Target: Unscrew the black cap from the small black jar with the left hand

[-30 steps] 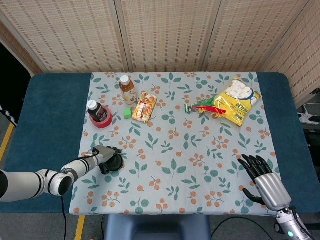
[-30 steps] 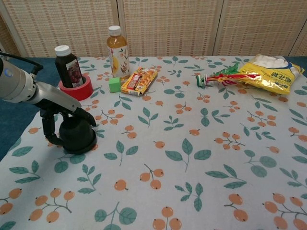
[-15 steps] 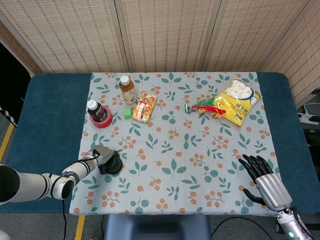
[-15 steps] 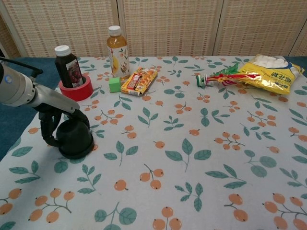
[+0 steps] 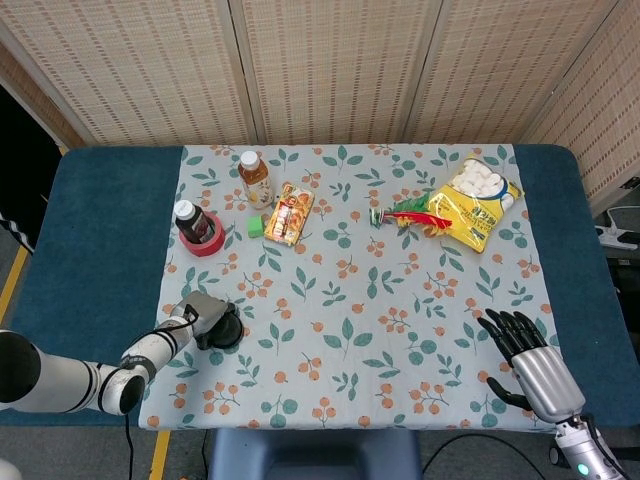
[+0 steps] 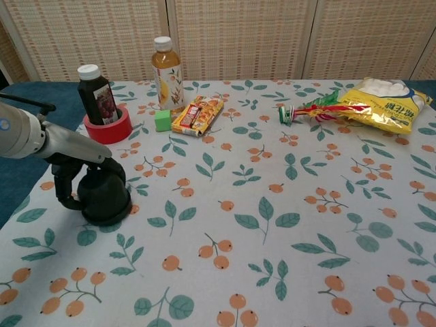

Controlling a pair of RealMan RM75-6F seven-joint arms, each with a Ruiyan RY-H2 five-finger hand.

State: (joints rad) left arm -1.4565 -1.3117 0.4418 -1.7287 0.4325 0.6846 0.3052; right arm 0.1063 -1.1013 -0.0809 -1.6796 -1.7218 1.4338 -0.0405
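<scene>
1. Near the front-left part of the tablecloth (image 6: 272, 204), your small black jar (image 6: 105, 196) stands upright, its long axis vertical and its cap (image 6: 102, 178) facing up.
2. Your left hand (image 6: 75, 176) is wrapped over the cap from the left side, fingers (image 6: 67, 194) curled down around the jar's far-left flank; the jar's base rests on the cloth.
3. Your right hand (image 5: 530, 360) sits at the front-right corner, fingers spread and holding nothing, well apart from the jar.
4. Behind the jar stands a dark juice bottle (image 6: 94, 95) inside a red tape roll (image 6: 109, 126), near but not touching your hand.
5. Farther back are a tea bottle (image 6: 167, 75), a green cube (image 6: 161, 120) and a snack packet (image 6: 197, 114); a marshmallow bag (image 6: 381, 102) and a green-and-red wrapper (image 6: 310, 109) lie at the far right.
6. Nothing stands between the jar and your left arm (image 5: 80, 375).
7. Compared with a second ago, your left hand has turned and drawn leftward around the cap, the fingers that reached over the jar's far side have closed on it, and the jar has shifted slightly left.
</scene>
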